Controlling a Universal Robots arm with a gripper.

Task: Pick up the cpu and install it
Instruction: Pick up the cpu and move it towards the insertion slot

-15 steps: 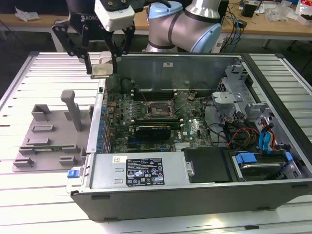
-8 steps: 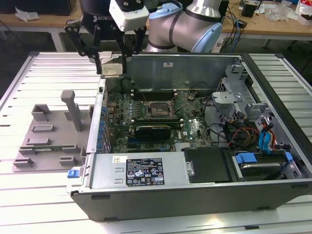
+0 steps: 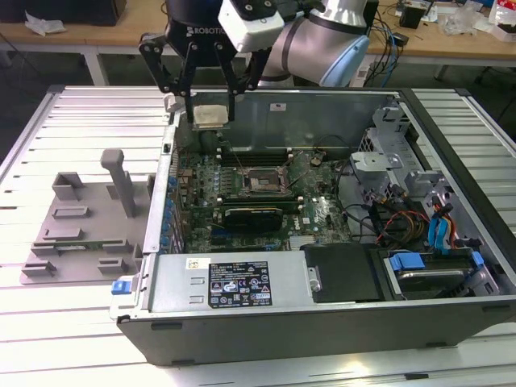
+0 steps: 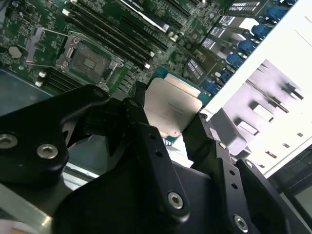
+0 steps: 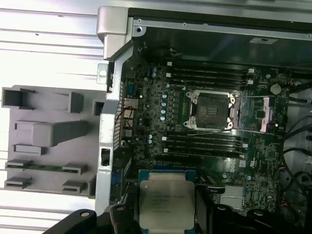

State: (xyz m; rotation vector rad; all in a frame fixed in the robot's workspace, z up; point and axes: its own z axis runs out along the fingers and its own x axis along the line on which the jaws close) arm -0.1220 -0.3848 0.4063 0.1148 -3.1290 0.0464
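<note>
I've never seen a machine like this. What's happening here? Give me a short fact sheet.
Holding: the gripper is shut on the cpu
Where: raised over the open computer case, near its far corner at the exterior view's left
Socket: the socket on the board is open, nothing in it
Beside the case: a grey tray with a green memory stick
Progress: cpu picked up, not yet installed

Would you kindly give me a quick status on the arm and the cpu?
Gripper shut on cpu, held above the case corner. Socket open, empty, apart from cpu. Nothing blocking it seen.
</note>
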